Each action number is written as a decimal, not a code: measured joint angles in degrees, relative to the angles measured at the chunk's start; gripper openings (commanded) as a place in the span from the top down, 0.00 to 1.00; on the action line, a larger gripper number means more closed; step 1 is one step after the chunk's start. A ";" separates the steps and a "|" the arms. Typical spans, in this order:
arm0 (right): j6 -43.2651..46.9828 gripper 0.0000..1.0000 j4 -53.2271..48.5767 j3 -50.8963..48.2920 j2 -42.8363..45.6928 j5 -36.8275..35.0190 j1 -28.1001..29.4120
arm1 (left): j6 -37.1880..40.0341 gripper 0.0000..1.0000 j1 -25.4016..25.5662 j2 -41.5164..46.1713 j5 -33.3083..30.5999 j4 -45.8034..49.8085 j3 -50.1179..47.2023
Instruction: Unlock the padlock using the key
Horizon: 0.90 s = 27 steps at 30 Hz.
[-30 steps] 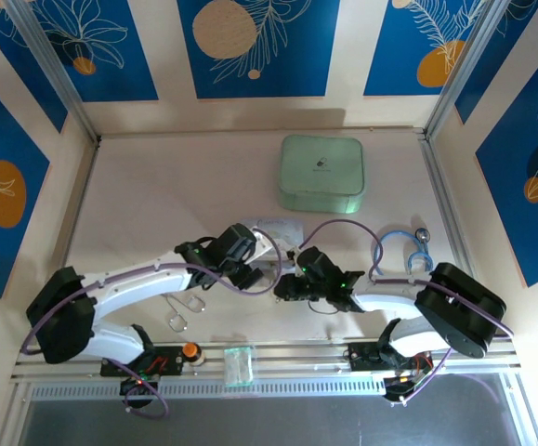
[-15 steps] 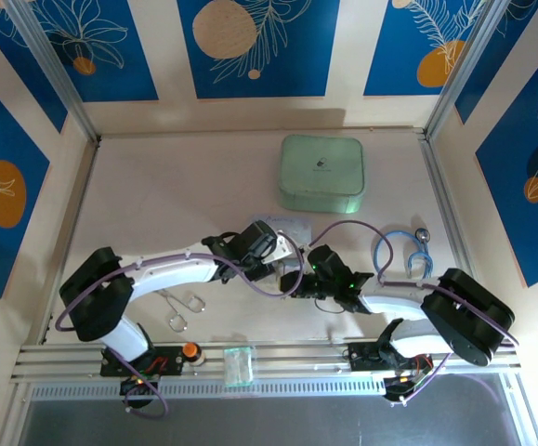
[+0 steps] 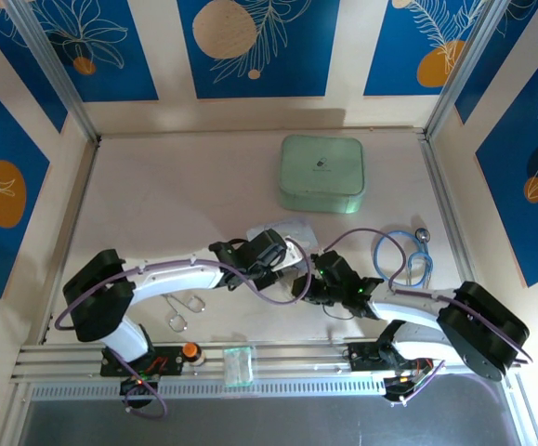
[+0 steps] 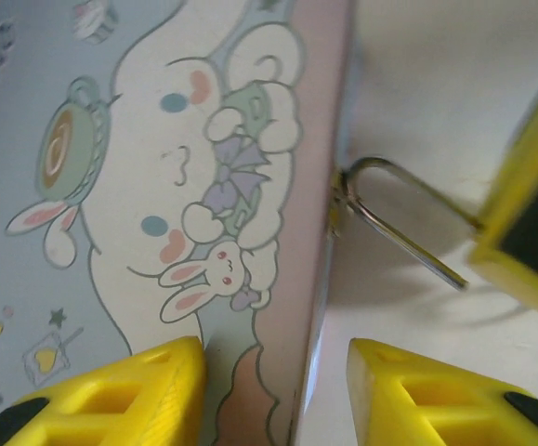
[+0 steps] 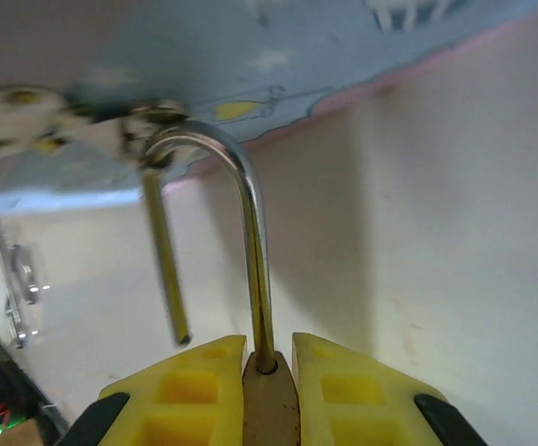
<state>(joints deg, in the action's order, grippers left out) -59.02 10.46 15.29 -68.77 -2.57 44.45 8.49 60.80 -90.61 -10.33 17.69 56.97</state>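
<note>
My right gripper [image 5: 269, 358] is shut on the brass padlock body [image 5: 270, 409]. Its silver shackle [image 5: 250, 242] stands open, one leg hanging free, and its bend hooks through the clasp ring [image 5: 148, 125] of the pastel blue cartoon tin [image 5: 250, 56]. In the left wrist view my left gripper [image 4: 273, 372] is open, its fingers either side of the tin's [image 4: 157, 186] pink edge, with the shackle [image 4: 399, 232] just beyond. In the top view both grippers, left [image 3: 287, 258] and right [image 3: 304, 283], meet at the tin [image 3: 282, 226]. The key is out of view.
A mint-green square box [image 3: 321, 173] stands at the back. A coiled blue stethoscope [image 3: 403, 251] lies to the right. Silver scissors [image 3: 180, 311] lie front left, near an orange knob [image 3: 190, 350] and a small clear container [image 3: 239, 362] on the front rail.
My left arm has swung right and forward, bringing its gripper up to the tin. The right gripper has shifted slightly right with the padlock.
</note>
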 measured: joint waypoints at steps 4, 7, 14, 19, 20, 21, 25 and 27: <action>-1.11 0.87 2.47 -0.31 -2.49 2.16 -1.14 | -0.57 0.51 1.07 0.22 1.99 0.83 0.24; -1.70 0.87 2.99 -0.31 -2.82 2.36 -0.81 | -0.48 0.47 1.40 -0.85 1.01 2.43 1.62; -2.97 0.87 5.09 -1.25 -2.82 2.54 -1.49 | 0.35 0.48 2.89 -2.64 -4.22 3.56 2.84; -3.61 0.89 8.92 -2.10 -3.98 5.51 -3.30 | 0.59 0.50 3.65 -2.91 -6.56 1.66 1.92; -3.72 0.89 9.57 -2.27 -4.11 5.66 -3.52 | 0.61 0.50 3.89 -3.02 -7.06 1.49 1.90; -3.89 0.89 9.97 -2.34 -4.09 5.86 -3.63 | 0.63 0.50 4.07 -3.21 -7.56 1.33 1.90; -4.26 0.90 11.72 -3.61 -2.80 5.11 -4.57 | 0.59 0.51 4.28 -3.72 -8.87 0.90 1.99; -4.22 0.90 11.87 -4.50 -0.66 5.18 -6.03 | 0.59 0.52 4.33 -4.17 -9.35 0.68 2.38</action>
<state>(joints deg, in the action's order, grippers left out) -63.24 22.33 10.79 -69.43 2.61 38.41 9.08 65.12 -94.78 -19.68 18.37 59.35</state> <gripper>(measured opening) 0.145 0.485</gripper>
